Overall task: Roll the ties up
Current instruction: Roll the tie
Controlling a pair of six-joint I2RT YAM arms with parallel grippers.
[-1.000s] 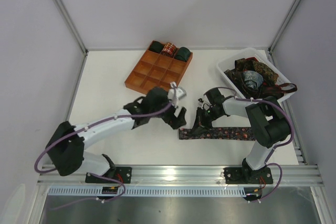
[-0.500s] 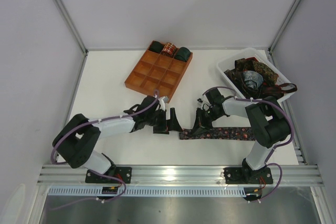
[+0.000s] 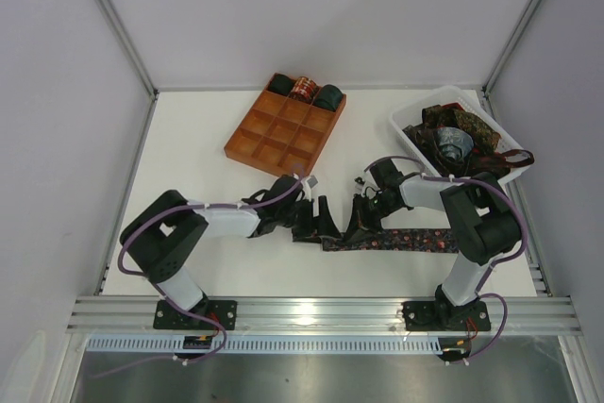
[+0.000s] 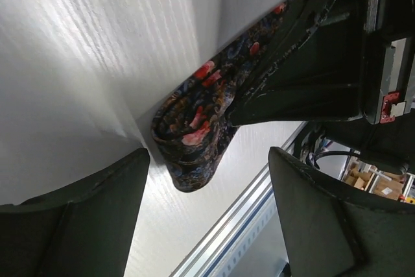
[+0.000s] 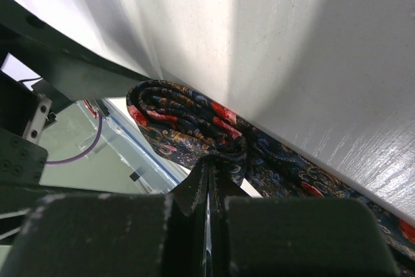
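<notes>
1. Tie (image 3: 406, 240): flat strip on the table, on the near side of the tray (image 3: 247, 145) and to its right; left end rolled into a coil (image 5: 188, 121).
2. Right gripper (image 3: 361, 221): closed, pinching the coil.
3. Left gripper (image 3: 317, 219): jaws wide apart, near side of tray, holding nothing.
4. Rolled ties (image 3: 302, 89): three, tray's back row.

- Left arm (image 3: 226, 224): white links, black joints, purple cable (image 3: 226, 205).
- Right arm (image 3: 481, 224): same white, black, purple.
- Left hand (image 4: 206, 173): black, broad fingers.
</notes>
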